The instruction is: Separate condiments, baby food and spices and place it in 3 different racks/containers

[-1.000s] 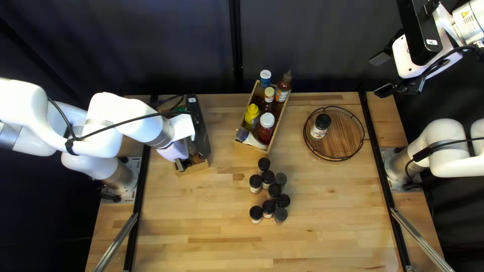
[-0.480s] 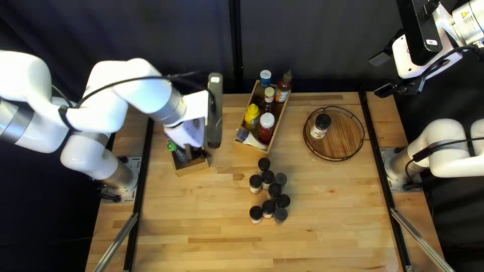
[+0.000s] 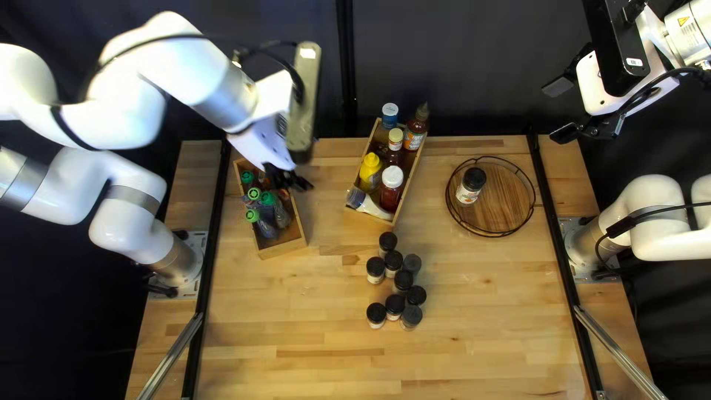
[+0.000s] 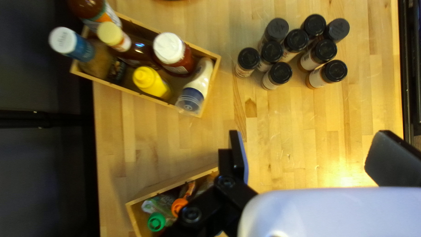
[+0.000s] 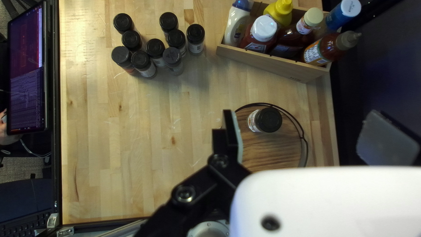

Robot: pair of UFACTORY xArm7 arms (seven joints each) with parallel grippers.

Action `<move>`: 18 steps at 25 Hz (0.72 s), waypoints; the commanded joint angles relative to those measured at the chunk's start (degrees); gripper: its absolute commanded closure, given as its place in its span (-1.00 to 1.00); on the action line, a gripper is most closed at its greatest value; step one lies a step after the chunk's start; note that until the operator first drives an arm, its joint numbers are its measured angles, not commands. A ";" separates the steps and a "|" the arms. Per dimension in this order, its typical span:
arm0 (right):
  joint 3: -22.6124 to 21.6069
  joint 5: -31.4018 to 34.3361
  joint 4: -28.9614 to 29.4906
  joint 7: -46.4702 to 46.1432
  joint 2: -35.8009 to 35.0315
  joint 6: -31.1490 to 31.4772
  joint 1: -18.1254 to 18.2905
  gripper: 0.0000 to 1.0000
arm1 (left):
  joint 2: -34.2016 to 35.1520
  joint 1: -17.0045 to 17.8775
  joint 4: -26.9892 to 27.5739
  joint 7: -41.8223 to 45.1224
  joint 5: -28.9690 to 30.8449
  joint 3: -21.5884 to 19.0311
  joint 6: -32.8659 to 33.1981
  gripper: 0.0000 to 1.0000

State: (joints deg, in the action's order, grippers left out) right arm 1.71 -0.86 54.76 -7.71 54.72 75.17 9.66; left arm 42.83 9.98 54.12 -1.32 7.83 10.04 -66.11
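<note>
Nine cylindrical, black-capped spice jars (image 3: 393,262) stand clustered; black left gripper (image 3: 299,182), black right gripper (image 3: 561,110) — both with fingers apart.

Left gripper (image 3: 289,180): wooden box (image 3: 285,250) beside it, green- and orange-capped baby food (image 3: 266,199) inside. Ahead: wooden box (image 5: 272,66), mixed condiments (image 4: 151,82), tube (image 4: 197,84) leaning on rim; nine black-capped spice jars (image 4: 280,74), upright, clustered. Right gripper (image 3: 561,111): round wood tray (image 5: 272,151) ahead, holding one upright black-capped jar (image 5: 268,120).
</note>
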 commanded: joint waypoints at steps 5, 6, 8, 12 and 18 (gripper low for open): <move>0.00 0.00 0.00 0.00 0.00 0.00 0.00 -1.00 | 9.63 -3.14 -1.40 3.81 1.54 -3.93 -4.78 -1.00; 0.00 0.00 0.00 0.00 0.00 0.00 0.00 -1.00 | 10.18 -3.30 -1.66 4.05 1.61 -4.15 -4.88 -1.00; 0.00 0.00 0.00 0.00 0.00 0.00 0.00 -1.00 | 12.10 -3.81 -2.67 4.73 1.83 -4.80 -5.11 -1.00; 0.00 0.00 0.00 0.00 0.00 0.00 0.00 -1.00 | 13.86 -4.29 -3.69 5.37 2.00 -5.31 -5.32 -1.00; 0.00 0.00 0.00 0.00 0.00 0.00 0.00 -1.00 | 15.27 -4.16 -4.68 4.85 1.87 -4.59 -5.14 -1.00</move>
State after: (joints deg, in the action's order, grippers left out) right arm 1.71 -0.86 54.76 -7.71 54.72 75.17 9.66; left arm 57.79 5.75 49.67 3.69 9.75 5.27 -71.31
